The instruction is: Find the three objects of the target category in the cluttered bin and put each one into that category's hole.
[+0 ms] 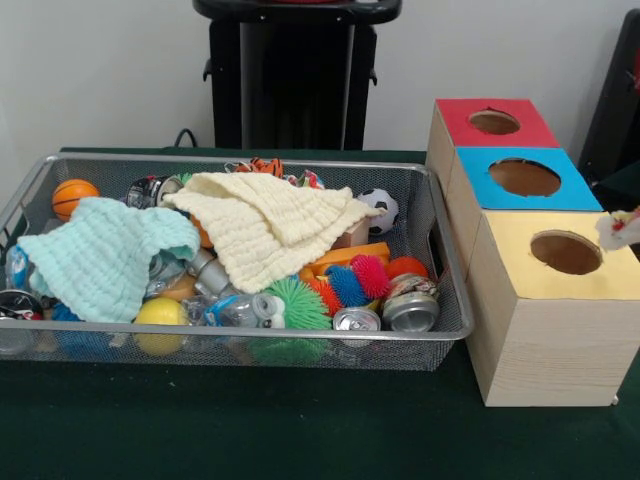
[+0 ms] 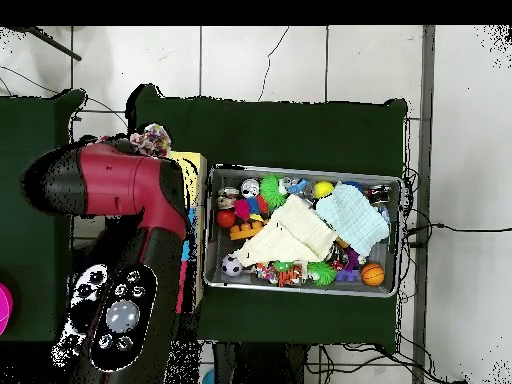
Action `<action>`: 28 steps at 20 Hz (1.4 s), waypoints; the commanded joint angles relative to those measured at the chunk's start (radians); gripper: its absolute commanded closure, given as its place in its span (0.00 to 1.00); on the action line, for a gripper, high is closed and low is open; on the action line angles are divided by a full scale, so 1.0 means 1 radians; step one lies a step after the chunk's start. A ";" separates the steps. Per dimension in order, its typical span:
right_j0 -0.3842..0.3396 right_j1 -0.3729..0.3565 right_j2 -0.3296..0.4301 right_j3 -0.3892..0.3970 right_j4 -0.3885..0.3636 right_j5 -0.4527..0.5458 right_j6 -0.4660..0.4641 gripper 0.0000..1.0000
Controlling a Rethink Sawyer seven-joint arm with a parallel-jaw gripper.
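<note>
The gripper hung at the yellow hole's three o'clock, closed on a small rag toy. It looked light, soft and floppy, best pinched at its bunched middle.

My bin was silvery wire mesh, metal w/ a dull shine. Two cloths, cream & mint, looked soft, waffle-textured, matt. Cans were shiny metal. Spiky balls looked rubbery. Boxes showed pale wood grain w/ matt coloured tops. Table cover was dark green, matt.
</note>
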 commanded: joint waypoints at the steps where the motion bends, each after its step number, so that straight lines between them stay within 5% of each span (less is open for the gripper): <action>1: -0.005 0.101 0.020 -0.079 0.020 0.079 0.282 1.00; 11: -0.005 0.107 0.043 -0.012 -0.007 -0.012 0.235 1.00; 28: -0.060 -0.013 0.132 0.265 -0.054 -0.204 0.112 1.00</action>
